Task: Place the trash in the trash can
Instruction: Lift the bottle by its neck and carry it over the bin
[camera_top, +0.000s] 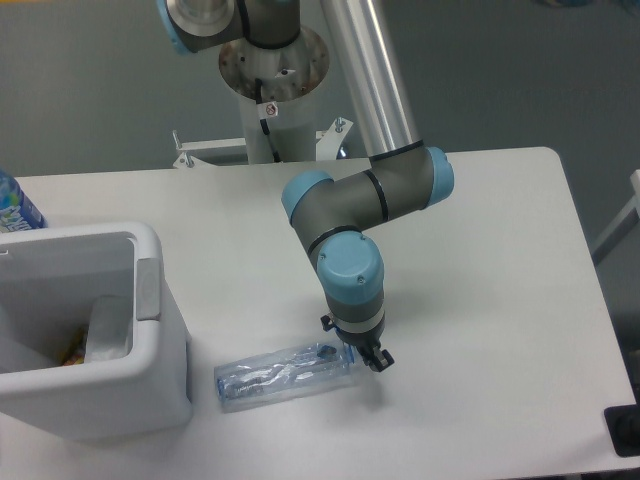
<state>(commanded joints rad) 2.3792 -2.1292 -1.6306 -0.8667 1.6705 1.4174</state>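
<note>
One claw (357, 352) is down at the right end of the bottle (288, 373); whether it grips the bottle cannot be told. The bottle lies on the counter (480, 260), long axis running left toward the can (150, 330) nearby.

The tool (352, 354) grips the clear bottle (285, 373) beside the white trash can (150, 330).

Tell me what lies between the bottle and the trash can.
Nothing: in the fixed camera view only bare table separates the crushed bottle from the trash can.
</note>
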